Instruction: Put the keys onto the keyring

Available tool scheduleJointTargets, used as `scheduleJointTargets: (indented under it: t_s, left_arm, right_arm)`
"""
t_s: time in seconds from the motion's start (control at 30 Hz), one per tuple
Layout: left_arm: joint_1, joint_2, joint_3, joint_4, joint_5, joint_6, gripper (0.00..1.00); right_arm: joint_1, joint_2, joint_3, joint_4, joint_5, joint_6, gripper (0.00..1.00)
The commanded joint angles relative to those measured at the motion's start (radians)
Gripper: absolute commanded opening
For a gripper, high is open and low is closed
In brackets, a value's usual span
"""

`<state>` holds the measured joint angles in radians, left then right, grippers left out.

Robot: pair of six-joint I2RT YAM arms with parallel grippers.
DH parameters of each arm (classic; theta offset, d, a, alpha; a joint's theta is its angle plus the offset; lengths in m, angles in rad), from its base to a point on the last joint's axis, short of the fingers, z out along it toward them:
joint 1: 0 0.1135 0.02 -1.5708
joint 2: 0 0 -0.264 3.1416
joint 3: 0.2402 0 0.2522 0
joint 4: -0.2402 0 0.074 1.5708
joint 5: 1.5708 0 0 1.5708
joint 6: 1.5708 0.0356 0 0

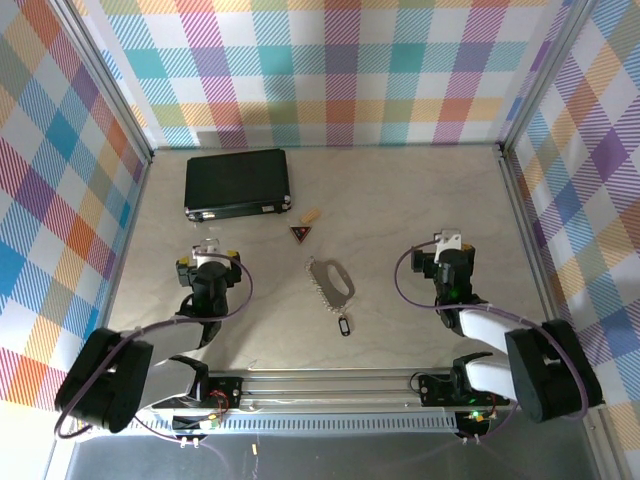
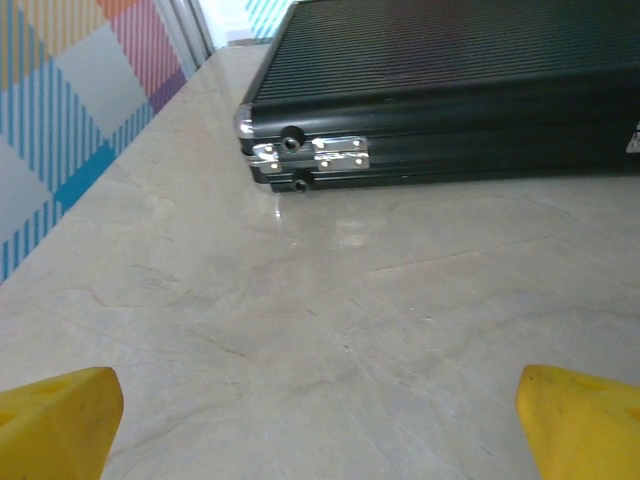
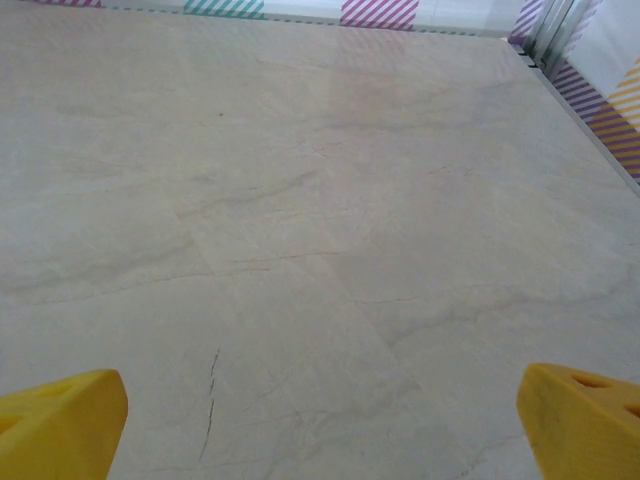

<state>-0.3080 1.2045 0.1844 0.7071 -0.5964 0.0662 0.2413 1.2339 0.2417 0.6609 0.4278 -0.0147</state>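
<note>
— While cataloguing ahead of any grasp: step in hand?
— Entered as approach, judged not yet begun. Left gripper [image 1: 207, 246]: jaws spread wide, clamped on nothing, yellow fingertips [image 2: 60, 418] low over bare table [image 2: 330, 320]. Right gripper [image 1: 449, 242]: likewise spread wide, empty, facing bare marble-look surface.
— Keys?
— Item one, keys [image 1: 331, 279]: pale silver bunch, elongated loop with toothed edge, lying flat. Placed between both grippers: right of left gripper, left of right gripper, slightly nearer the bases than either, well apart from both.
— Keyring?
— Item two, keyring [image 1: 344, 325]: thin ring with small dark oval tag. Near the keys' base-side end; touching or not, too small to tell. Behind and inward of each gripper.
— Other stock?
— Black case [image 1: 237, 182], closed, straight ahead of left gripper, metal fittings on facing edge. Dark-red triangular trinket [image 1: 300, 234] with tan piece [image 1: 311, 216], ahead and right of left gripper, apart from keys; no part of task.
— Next move?
— Judged: swing one gripper inward and back over keys, lower, pinch thin metal off flat surface; bring other across to keyring. Calls for low, square fingertip approach; thin flat metal likely to slip.
</note>
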Motion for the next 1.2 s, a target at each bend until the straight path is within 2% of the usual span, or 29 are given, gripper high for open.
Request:
scheduleJointTargets:
  t_s: [0.0, 0.13, 0.23, 0.27, 0.3, 0.5, 0.57, 0.6, 0.67, 0.7, 0.97, 1.03, 1.17]
  left_arm:
    - [0.017, 0.067, 0.048, 0.167, 0.049, 0.029, 1.0]
    - [0.039, 0.137, 0.079, 0.207, 0.097, 0.056, 1.0]
    - [0.063, 0.172, 0.094, 0.231, 0.135, 0.059, 1.0]
    - [0.073, 0.184, 0.097, 0.242, 0.154, 0.054, 1.0]
    - [0.087, 0.202, 0.099, 0.256, 0.173, 0.044, 1.0]
    - [0.13, 0.316, 0.107, 0.346, 0.257, 0.011, 1.0]
    - [0.135, 0.336, 0.104, 0.369, 0.263, 0.007, 1.0]
    - [0.139, 0.346, 0.104, 0.375, 0.269, 0.003, 1.0]
    - [0.145, 0.371, 0.112, 0.383, 0.27, -0.002, 1.0]
    - [0.15, 0.387, 0.119, 0.387, 0.274, -0.005, 1.0]
    - [0.187, 0.381, 0.204, 0.212, 0.301, -0.045, 1.0]
    - [0.214, 0.379, 0.206, 0.2, 0.338, -0.066, 1.0]
    - [0.215, 0.38, 0.206, 0.201, 0.34, -0.066, 1.0]
  right_arm:
    - [-0.023, 0.057, 0.043, 0.162, -0.021, -0.022, 0.99]
    - [-0.051, 0.143, 0.089, 0.198, -0.052, -0.035, 0.99]
    - [-0.082, 0.245, 0.085, 0.316, -0.064, -0.021, 0.99]
    - [-0.091, 0.253, 0.091, 0.316, -0.071, -0.02, 0.99]
    - [-0.099, 0.232, 0.106, 0.244, -0.095, -0.003, 0.99]
    - [-0.156, 0.255, 0.144, 0.189, -0.219, 0.015, 0.99]
    - [-0.176, 0.278, 0.135, 0.218, -0.258, 0.032, 0.99]
    - [-0.177, 0.321, 0.126, 0.297, -0.252, 0.022, 0.99]
    - [-0.183, 0.297, 0.145, 0.211, -0.262, 0.037, 0.99]
    - [-0.184, 0.314, 0.14, 0.251, -0.264, 0.035, 0.99]
    - [-0.209, 0.308, 0.157, 0.199, -0.3, 0.055, 0.99]
    - [-0.209, 0.308, 0.157, 0.198, -0.299, 0.054, 0.99]
    - [-0.209, 0.308, 0.156, 0.202, -0.3, 0.052, 0.99]
